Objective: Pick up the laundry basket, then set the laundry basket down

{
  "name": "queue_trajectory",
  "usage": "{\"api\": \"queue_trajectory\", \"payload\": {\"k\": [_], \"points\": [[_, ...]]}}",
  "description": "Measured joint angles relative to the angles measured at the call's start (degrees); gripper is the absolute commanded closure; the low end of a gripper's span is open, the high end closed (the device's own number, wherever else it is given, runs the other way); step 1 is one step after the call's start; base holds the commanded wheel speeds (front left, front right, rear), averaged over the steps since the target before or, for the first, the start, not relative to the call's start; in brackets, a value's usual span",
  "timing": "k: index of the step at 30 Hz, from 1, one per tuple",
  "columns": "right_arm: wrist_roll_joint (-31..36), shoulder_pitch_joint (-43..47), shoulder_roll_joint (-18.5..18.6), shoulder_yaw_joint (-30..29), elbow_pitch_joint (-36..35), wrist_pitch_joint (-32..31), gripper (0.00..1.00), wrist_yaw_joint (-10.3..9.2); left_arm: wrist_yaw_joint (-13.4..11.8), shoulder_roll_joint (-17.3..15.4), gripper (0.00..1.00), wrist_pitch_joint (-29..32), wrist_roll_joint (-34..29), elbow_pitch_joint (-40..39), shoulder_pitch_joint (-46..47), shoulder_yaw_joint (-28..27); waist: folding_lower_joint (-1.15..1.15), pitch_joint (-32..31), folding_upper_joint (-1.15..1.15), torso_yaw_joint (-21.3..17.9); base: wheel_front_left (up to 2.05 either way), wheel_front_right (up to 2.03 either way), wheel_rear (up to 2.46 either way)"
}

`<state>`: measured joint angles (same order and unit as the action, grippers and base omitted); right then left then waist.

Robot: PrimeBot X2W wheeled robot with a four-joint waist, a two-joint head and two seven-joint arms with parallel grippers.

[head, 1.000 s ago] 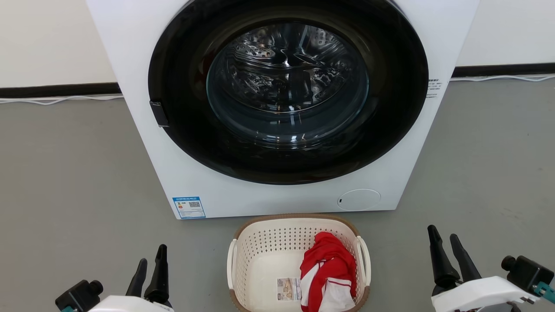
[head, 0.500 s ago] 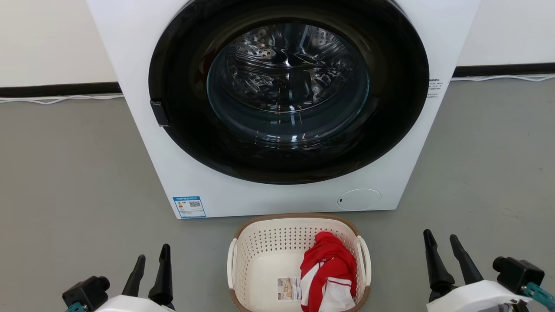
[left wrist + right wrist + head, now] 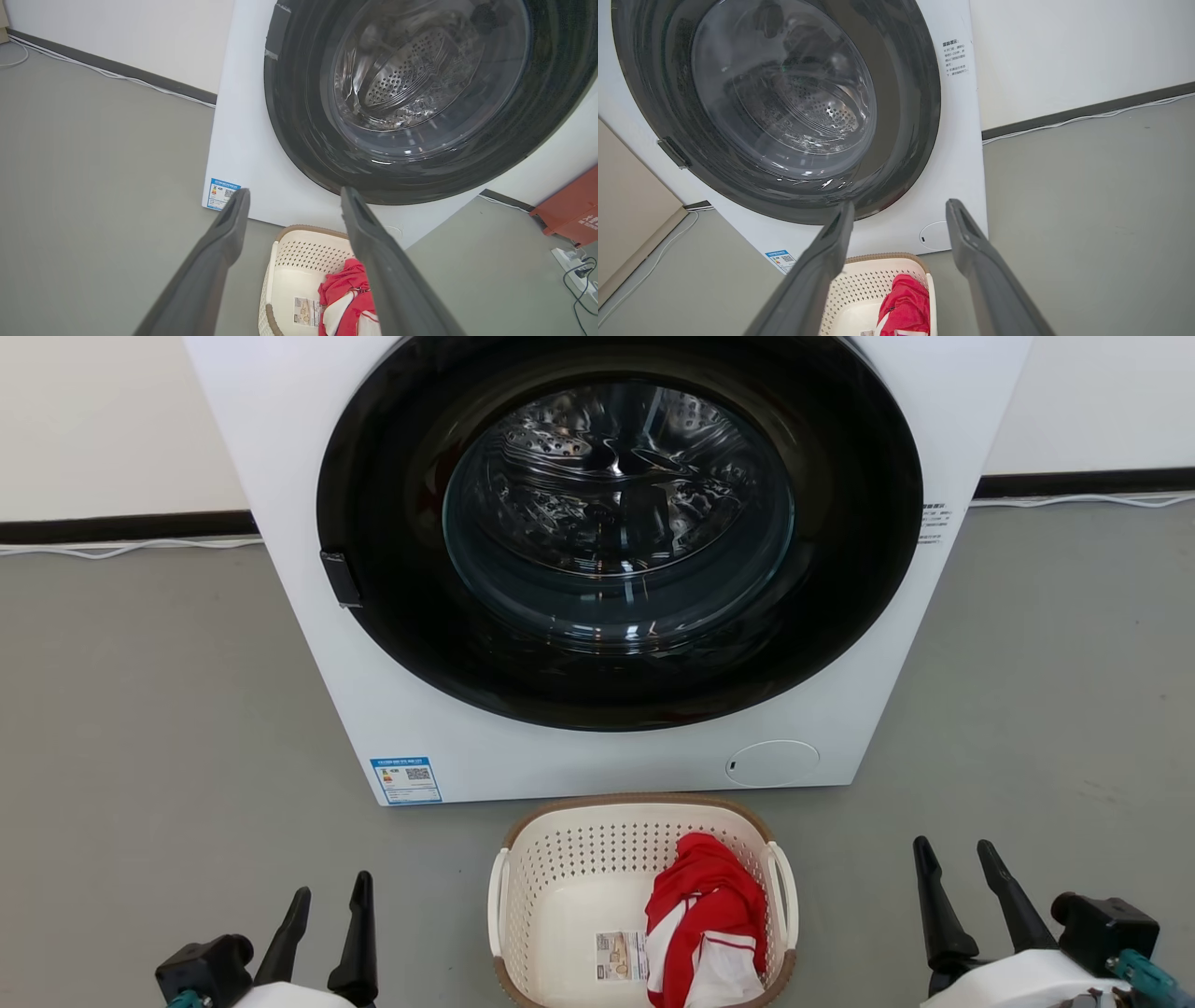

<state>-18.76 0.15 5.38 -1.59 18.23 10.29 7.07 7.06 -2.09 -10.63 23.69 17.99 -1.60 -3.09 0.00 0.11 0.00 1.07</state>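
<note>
Labels, a blue sticker (image 3: pixel 406 780) on the washing machine (image 3: pixel 560 765) and a paper tag (image 3: pixel 622 958) inside the laundry basket (image 3: pixel 579 849), are too small to read; the basket sits on the floor (image 3: pixel 140 709) between the left gripper (image 3: pixel 333 884) and right gripper (image 3: pixel 953 843), both spread and empty.

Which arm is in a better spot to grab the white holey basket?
Left, by a little, I think. The cream perforated plastic laundry basket lies between the fingers of the open left gripper in its wrist view; the open right gripper has it between its fingers too, a little lower in view.
</note>
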Motion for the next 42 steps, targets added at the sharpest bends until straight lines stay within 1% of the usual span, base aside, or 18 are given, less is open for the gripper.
{"api": "queue_trajectory", "payload": {"k": [23, 42], "points": [[15.2, 1.2, 0.1, 0.3, 1.6, 3.7, 0.00, 0.02, 0.0, -0.1, 0.00, -3.6, -14.3, 1.0, -0.3, 0.2, 0.00, 0.3, 0.00, -0.1, 0.00, 0.00, 0.00], [15.3, 1.2, 0.1, 0.1, 2.0, 3.9, 0.00, 0.05, 0.1, -0.2, 0.00, -3.7, -14.4, 2.0, -0.3, 1.0, 0.00, 0.3, 0.00, -0.1, 0.00, 0.00, 0.00]]}}
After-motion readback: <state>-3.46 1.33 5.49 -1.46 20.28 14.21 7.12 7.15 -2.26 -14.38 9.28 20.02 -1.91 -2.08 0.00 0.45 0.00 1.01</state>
